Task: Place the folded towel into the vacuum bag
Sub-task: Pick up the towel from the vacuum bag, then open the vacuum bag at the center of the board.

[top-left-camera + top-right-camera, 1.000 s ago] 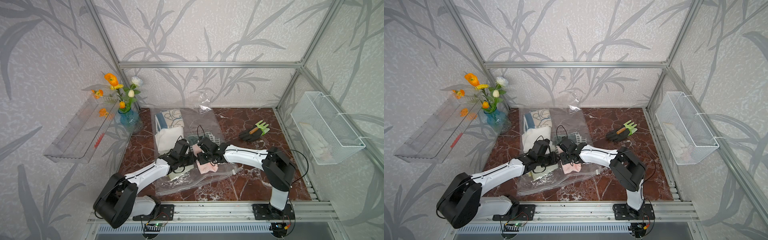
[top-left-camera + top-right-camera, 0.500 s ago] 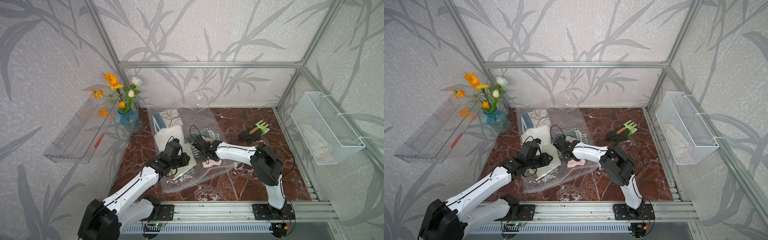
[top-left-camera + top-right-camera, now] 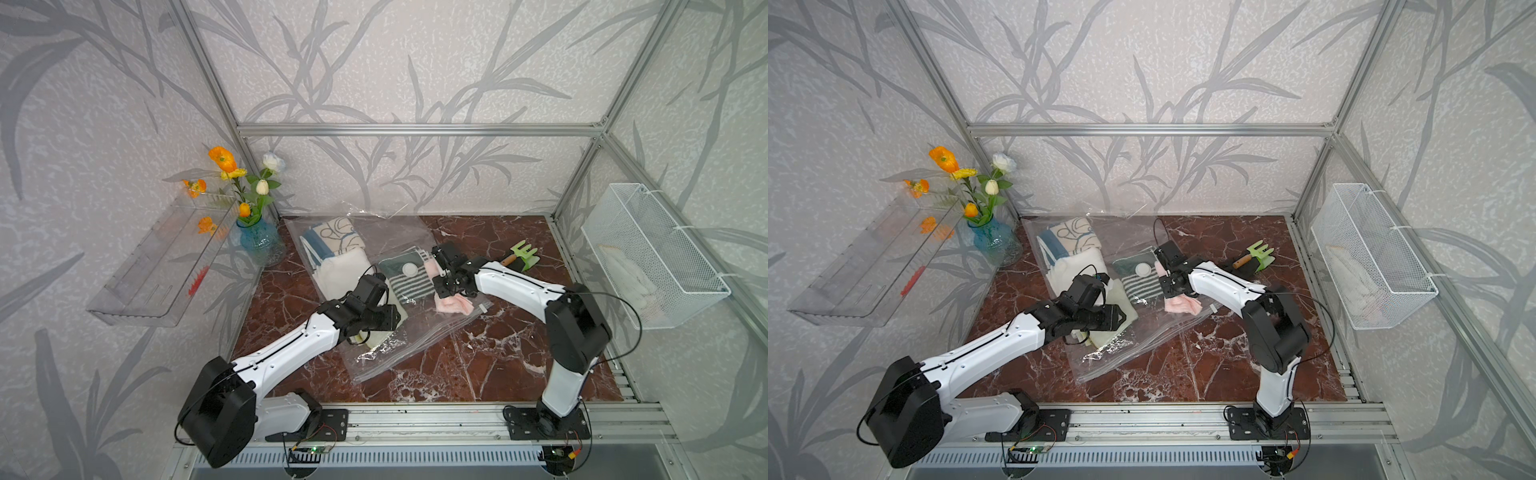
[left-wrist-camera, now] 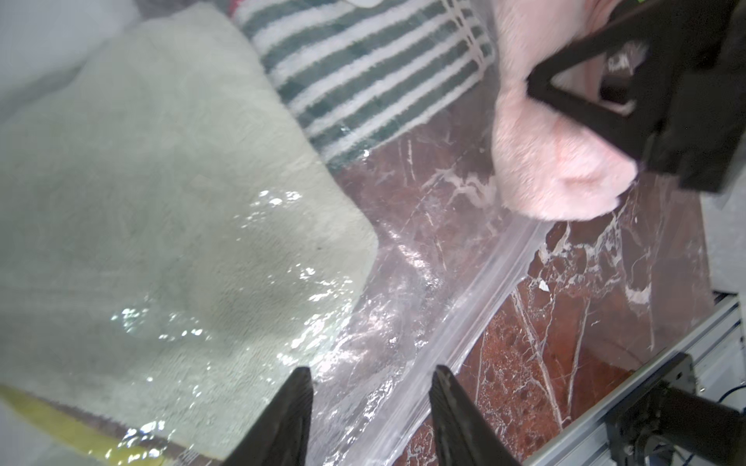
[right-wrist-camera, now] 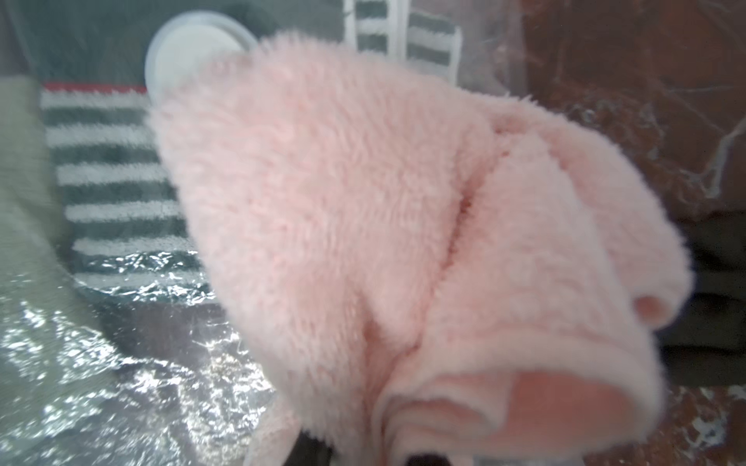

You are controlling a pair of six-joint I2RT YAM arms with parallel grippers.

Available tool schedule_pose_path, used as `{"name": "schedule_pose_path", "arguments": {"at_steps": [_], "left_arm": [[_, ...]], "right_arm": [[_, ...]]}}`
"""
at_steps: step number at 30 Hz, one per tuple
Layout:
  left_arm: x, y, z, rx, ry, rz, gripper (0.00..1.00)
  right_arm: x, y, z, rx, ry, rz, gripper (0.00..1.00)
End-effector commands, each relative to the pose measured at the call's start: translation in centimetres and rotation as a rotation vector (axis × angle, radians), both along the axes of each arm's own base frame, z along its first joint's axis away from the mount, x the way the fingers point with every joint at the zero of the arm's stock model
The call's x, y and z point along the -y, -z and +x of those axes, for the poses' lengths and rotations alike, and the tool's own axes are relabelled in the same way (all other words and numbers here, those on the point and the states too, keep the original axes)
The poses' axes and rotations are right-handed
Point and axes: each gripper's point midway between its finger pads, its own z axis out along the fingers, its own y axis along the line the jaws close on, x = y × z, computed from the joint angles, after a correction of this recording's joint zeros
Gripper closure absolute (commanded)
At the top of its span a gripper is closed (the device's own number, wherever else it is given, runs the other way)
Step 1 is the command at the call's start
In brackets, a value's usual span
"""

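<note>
Tabletop [image 3: 498, 357] of red-brown marble carries the vacuum bag [image 3: 397, 353], a clear crinkled sheet lying flat from the far left toward the near centre. Its white round valve [image 3: 409, 270] faces up, and its zip-seal strip [image 4: 476, 298] runs along the near edge.

Contents visible through the plastic:
- patterned cloth [image 3: 332, 232], farthest in;
- white towel [image 3: 340, 270], just nearer;
- pale green towel [image 4: 161, 201], nearest the strip;
- striped towel [image 3: 409, 289], under the valve.

The right gripper [image 3: 445, 291] is closed on the folded towel [image 3: 453, 306], a pink fluffy piece that hangs from it at the right side of the bag, just beside the striped towel. Its lower end reaches the strip. I cannot tell whether any part lies under the top sheet.

The left gripper [image 4: 371, 369] hovers over the near part of the bag, above the pale green towel, its jaws moderately apart and holding nothing.

A small green tool [image 3: 524, 255] lies at the far right, well apart from the bag. A vase [image 3: 259, 245] of flowers stands in the far left corner.
</note>
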Motion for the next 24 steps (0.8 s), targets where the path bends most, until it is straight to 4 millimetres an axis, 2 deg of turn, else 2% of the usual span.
{"name": "schedule_pose_path", "arguments": {"at_steps": [1,4,8,12,16,21,22,24], "left_arm": [[2.3,-0.2,-0.1,0.031,0.105,0.076,0.46],[5.0,0.9,-0.4,0.025,0.192,0.148,0.41],[8.4,2.2,-0.8,0.033,0.303,0.265,0.37],[10.2,3.9,-0.6,0.040,0.379,0.383,0.37],[10.4,5.7,0.0,0.040,0.430,0.493,0.38],[10.5,6.8,0.8,0.055,0.462,0.560,0.44],[10.3,7.0,1.1,0.068,0.459,0.583,0.49],[9.7,6.4,2.1,0.111,0.429,0.626,0.64]], "right_arm": [[2.0,-3.6,-1.6,-0.018,0.046,0.182,0.95],[5.2,-4.6,-3.0,-0.054,0.126,0.293,0.95],[9.0,-4.2,-5.2,-0.085,0.225,0.353,0.95],[11.2,-3.4,-6.7,-0.083,0.285,0.370,0.95],[11.5,-2.7,-7.9,-0.115,0.289,0.379,0.95],[10.6,-1.8,-8.9,-0.174,0.259,0.419,0.95],[10.4,-1.6,-9.2,-0.185,0.256,0.430,0.95],[10.1,-1.1,-9.8,-0.202,0.247,0.431,0.95]]}}
